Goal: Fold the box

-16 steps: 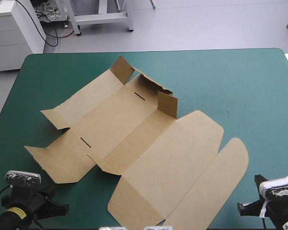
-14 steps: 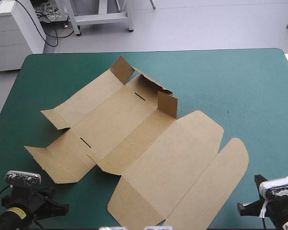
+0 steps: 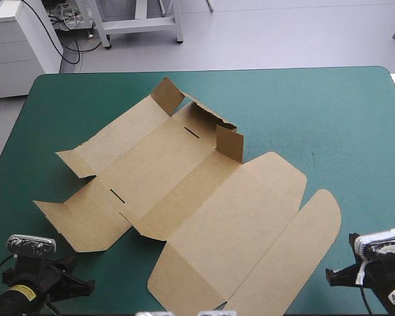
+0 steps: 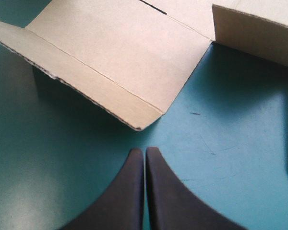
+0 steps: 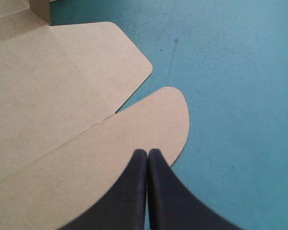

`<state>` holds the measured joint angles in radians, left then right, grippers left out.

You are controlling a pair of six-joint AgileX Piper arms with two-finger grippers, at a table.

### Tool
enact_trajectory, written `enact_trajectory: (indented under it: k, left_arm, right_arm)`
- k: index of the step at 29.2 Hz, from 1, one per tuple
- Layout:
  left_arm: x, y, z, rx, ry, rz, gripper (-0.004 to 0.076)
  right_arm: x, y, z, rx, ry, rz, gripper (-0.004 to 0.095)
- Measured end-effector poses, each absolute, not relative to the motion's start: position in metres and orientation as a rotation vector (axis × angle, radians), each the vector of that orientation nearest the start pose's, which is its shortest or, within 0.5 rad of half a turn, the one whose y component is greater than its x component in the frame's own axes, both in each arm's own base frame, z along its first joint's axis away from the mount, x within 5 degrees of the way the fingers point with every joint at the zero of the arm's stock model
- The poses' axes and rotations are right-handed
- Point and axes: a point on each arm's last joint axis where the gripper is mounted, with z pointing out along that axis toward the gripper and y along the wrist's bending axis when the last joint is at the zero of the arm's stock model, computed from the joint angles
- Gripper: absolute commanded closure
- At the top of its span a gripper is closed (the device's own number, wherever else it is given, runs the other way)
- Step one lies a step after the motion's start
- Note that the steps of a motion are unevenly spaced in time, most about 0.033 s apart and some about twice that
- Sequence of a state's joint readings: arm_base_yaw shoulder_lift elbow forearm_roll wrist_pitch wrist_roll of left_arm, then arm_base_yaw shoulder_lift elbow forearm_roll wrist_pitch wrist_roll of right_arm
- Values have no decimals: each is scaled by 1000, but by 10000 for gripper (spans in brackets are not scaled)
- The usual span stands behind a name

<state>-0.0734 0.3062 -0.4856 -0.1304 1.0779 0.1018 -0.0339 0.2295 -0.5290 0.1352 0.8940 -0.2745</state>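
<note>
The brown box (image 3: 184,191) lies as a cut sheet spread across the middle of the table. Two small flaps (image 3: 229,141) stand raised at its far side, and the side wings lift slightly. Its wide lid panel and rounded tuck flap (image 3: 296,250) lie flat toward the near right. My left gripper (image 3: 84,286) is shut at the near left corner, its tips (image 4: 144,151) just short of a raised wing (image 4: 105,67). At the near right my right gripper (image 3: 330,276) is shut, its tips (image 5: 147,153) just right of the rounded tuck flap (image 5: 149,120).
Bare teal-green cover (image 3: 342,118) stretches to the right of the box and along the far edge. The table's near edge runs just behind both grippers.
The right arm has shifted a little forward toward the box. The box and the left arm have not moved.
</note>
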Motion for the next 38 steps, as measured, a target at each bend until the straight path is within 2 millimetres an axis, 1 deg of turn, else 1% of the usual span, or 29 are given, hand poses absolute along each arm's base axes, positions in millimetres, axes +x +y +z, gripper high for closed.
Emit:
enact_trajectory:
  k: [2, 6, 14, 15, 20, 24, 27, 30, 34, 38]
  left_arm:
    - [40, -13, 267, 189, 2369, -153, 731]
    - [40, -13, 267, 189, 2369, -153, 732]
    - [40, -13, 267, 189, 2369, -153, 731]
    - [40, -13, 267, 189, 2369, -153, 731]
    - [40, -13, 267, 189, 2369, -153, 731]
    - [40, -13, 267, 189, 2369, -153, 731]
    - [40, -13, 267, 189, 2369, -153, 731]
    - [40, -13, 267, 189, 2369, -153, 731]
    - [40, -13, 267, 189, 2369, -153, 731]
    - [40, -13, 267, 189, 2369, -153, 731]
  right_arm:
    - [47, 8, 314, -223, 2060, -28, 928]
    - [67, 7, 340, -225, 2073, -28, 928]
    - [130, 5, 372, -263, 2176, -30, 928]
    - [143, 5, 374, -270, 2207, -27, 928]
    - [192, 3, 386, -290, 2298, -12, 928]
    - [229, 3, 401, -307, 2319, 6, 928]
    - [249, 5, 417, -321, 2300, 23, 927]
    - [268, 7, 427, -344, 2301, 30, 927]
    - [295, 15, 432, -393, 2333, 50, 927]
    - [324, 32, 432, -463, 2343, 80, 927]
